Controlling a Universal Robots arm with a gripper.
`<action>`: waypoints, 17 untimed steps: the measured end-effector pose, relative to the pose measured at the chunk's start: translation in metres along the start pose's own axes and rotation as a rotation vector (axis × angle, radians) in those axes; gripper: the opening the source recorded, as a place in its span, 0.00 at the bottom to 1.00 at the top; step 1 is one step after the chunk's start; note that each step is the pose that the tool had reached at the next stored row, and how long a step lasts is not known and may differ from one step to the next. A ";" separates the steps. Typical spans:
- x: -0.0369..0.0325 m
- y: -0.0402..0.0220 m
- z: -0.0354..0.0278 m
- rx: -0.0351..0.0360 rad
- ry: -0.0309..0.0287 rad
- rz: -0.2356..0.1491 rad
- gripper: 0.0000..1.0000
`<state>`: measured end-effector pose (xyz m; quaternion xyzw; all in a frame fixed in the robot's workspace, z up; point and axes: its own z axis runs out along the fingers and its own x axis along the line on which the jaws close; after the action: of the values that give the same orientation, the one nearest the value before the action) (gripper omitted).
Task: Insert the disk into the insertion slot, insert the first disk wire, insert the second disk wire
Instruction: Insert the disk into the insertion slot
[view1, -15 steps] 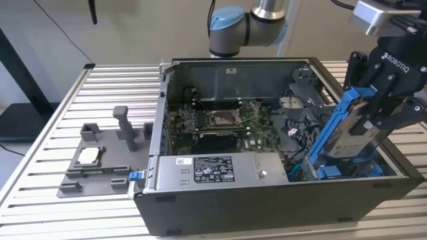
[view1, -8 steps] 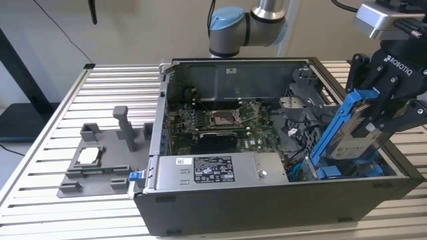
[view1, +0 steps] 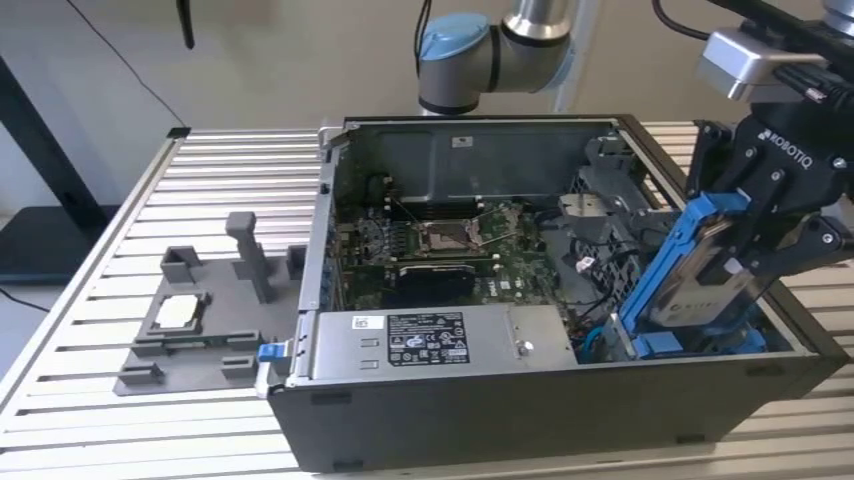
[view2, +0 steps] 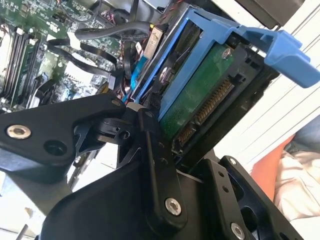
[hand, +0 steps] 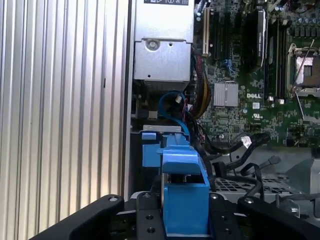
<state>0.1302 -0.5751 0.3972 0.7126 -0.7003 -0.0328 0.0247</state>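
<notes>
Now: disk (view1: 691, 300) tilted at insertion slot (view1: 663, 346)

The gripper (view1: 741, 250) clamps the disk between its fingers, lower end at the slot inside the open computer case (view1: 534, 400). The case sits on a ribbed metal table (view1: 214, 170) before a pale wall (view1: 267, 60).

the gripper (view1: 743, 252), tilted downward, clamps the disk (view1: 694, 303).

Pale, evenly lit wall (view1: 267, 60) behind a ribbed aluminium slat table (view1: 94, 260). At the exterior view's left, a black upright post (view1: 40, 130) stands beside the table, with a dark flat base (view1: 34, 245) at its foot.
</notes>
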 end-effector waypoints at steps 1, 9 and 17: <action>0.0000 -0.0001 0.0018 0.0000 0.0000 0.000 0.33; 0.0002 -0.0013 0.0163 0.0000 0.0000 -0.002 0.33; 0.0003 -0.0020 0.0248 0.0013 0.0001 -0.003 0.33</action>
<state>0.1302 -0.5751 0.3723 0.7136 -0.6994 -0.0323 0.0243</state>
